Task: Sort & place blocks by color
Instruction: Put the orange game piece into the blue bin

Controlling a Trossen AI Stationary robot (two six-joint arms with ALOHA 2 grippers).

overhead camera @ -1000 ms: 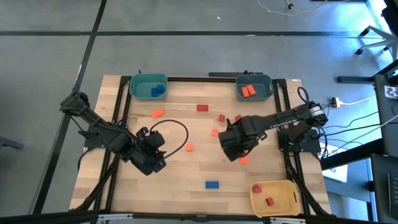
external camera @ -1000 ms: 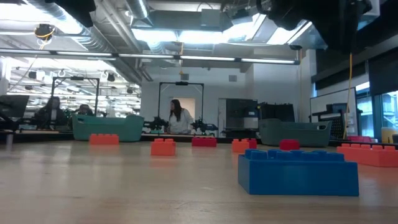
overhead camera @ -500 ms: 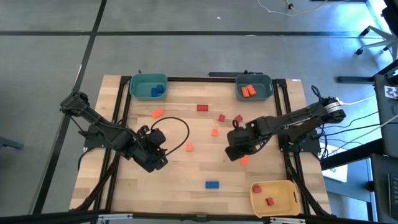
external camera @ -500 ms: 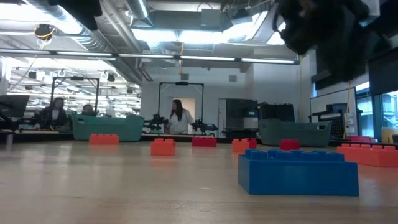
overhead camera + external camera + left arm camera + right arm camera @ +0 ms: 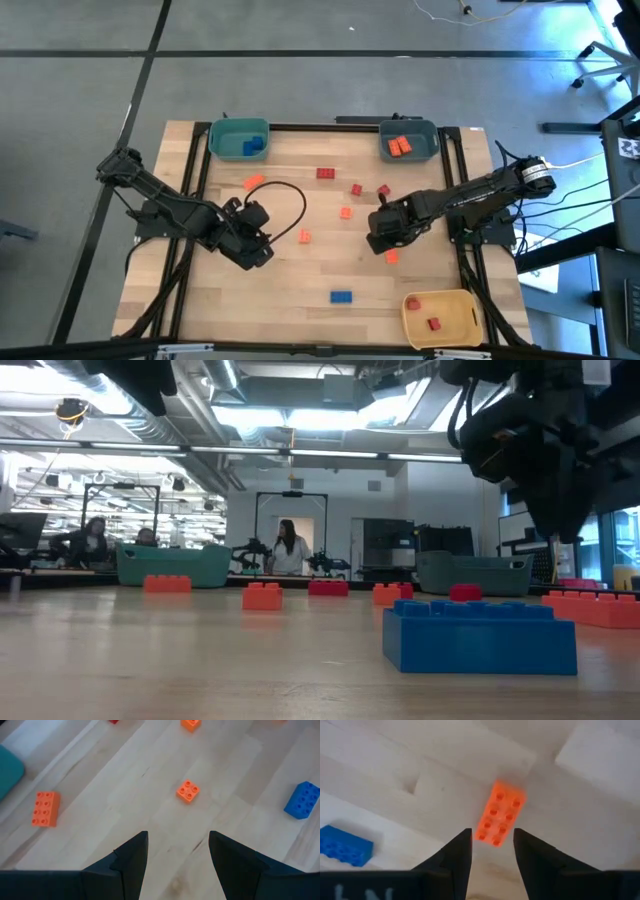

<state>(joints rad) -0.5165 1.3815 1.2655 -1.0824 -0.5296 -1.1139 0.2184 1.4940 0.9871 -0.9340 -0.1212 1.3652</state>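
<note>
the right gripper (image 5: 385, 240) is hovering over the right half of the wooden table (image 5: 300, 300), just above an orange rectangular brick (image 5: 499, 814) that is lying flat on the boards. in the right wrist view its two dark fingers (image 5: 457, 855) are standing apart with nothing between them, and the near end of that orange brick is sitting just ahead of the gap. a blue brick (image 5: 342, 848) is lying off to one side of it in the same view.

the left gripper (image 5: 256, 248) is waiting over the left half of the table, its fingers (image 5: 131, 857) about half open and empty; a small square orange brick (image 5: 188, 791) is lying ahead of them, with a longer orange brick (image 5: 44, 808) well apart from it.

the loose blocks are lying scattered across the middle of the table: a red one (image 5: 326, 173) near the back, two more red ones (image 5: 356, 189) beside the right arm, an orange one (image 5: 346, 212) between them and the centre, and the blue brick near the front edge. the teal bin (image 5: 238, 125) at the back left is holding blue bricks, the grey-blue bin (image 5: 410, 128) at the back right is holding orange ones, and the yellow bin (image 5: 452, 296) at the front right is holding red ones.

in the low view a person (image 5: 288, 548) is standing in the room behind the table.
</note>
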